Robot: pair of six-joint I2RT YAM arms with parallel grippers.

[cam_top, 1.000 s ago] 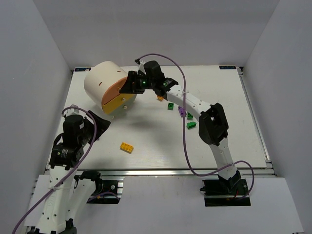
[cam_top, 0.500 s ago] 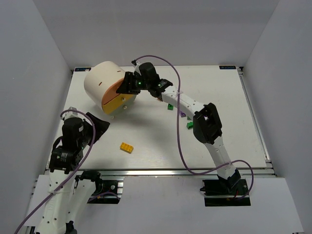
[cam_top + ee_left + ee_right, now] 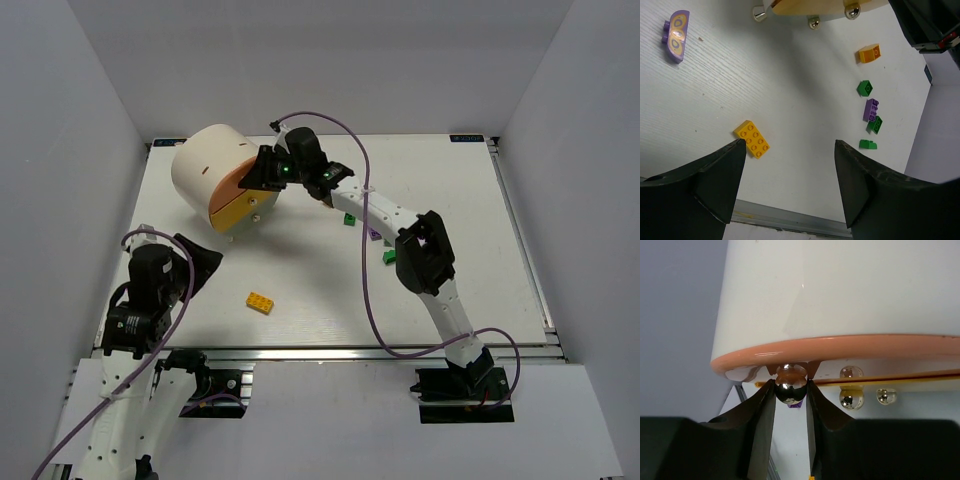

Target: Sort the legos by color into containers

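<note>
The cream drum [image 3: 203, 163] lies on its side at the back left, with its orange drawer front [image 3: 236, 179] above the yellow drawer front [image 3: 246, 208]. My right gripper [image 3: 790, 390] is shut on the round metal knob [image 3: 789, 390] of the orange drawer [image 3: 850, 346]. My left gripper [image 3: 790, 145] is open and empty above the near left table. A yellow brick [image 3: 753, 139] lies just ahead of it. An orange brick [image 3: 869, 53], green bricks [image 3: 864, 88], [image 3: 876, 124], [image 3: 868, 144] and a purple brick [image 3: 870, 110] lie to the right.
A flat purple piece with yellow ovals [image 3: 676, 29] lies at the left near the drum. More knobs [image 3: 851, 399] sit on and below the yellow drawer [image 3: 900, 379]. The table's metal front rail [image 3: 790, 220] runs below my left gripper. The right arm [image 3: 395, 215] spans the bricks.
My right gripper closed on the orange drawer's knob. My left arm drew back a little toward the near edge.
</note>
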